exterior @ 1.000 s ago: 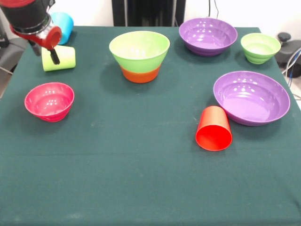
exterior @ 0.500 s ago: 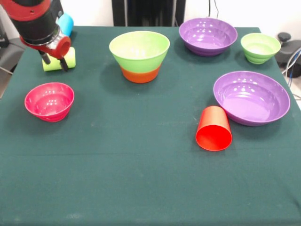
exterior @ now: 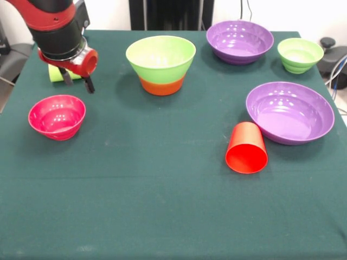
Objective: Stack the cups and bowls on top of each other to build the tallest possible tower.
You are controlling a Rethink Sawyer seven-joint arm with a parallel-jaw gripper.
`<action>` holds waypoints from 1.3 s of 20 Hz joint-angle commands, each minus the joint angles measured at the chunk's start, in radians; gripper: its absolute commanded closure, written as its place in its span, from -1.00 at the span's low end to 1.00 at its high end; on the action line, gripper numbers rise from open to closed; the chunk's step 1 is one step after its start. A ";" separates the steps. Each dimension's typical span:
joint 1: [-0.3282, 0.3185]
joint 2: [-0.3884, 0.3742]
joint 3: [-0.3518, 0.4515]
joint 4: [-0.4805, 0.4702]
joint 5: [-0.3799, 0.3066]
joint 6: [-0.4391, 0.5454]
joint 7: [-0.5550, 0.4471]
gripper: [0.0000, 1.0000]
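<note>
My gripper (exterior: pixel 78 82) hangs open and empty above the table at the far left, just beyond the pink bowl (exterior: pixel 57 115). The lime green cup (exterior: pixel 54 73) lies on its side behind the gripper, mostly hidden. The tower (exterior: pixel 161 64), a large lime green bowl nested in an orange bowl, stands right of the gripper. A red cup (exterior: pixel 246 147) lies on its side against the near purple bowl (exterior: pixel 290 111). A second purple bowl (exterior: pixel 239 40) and a small green bowl (exterior: pixel 300 54) sit at the back right. The blue and orange cups are hidden or out of view.
The green tablecloth (exterior: pixel 162 206) stretches bare across the near half. Dark equipment and cables (exterior: pixel 333 59) lie off the table's right edge.
The arm has moved right and toward the camera, passing over the lime green cup. It now covers the blue cup and most of the lime green cup. No object has moved.
</note>
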 commanded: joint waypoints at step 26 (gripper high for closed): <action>0.212 0.045 -0.242 -0.080 0.006 -0.358 0.114 -1.00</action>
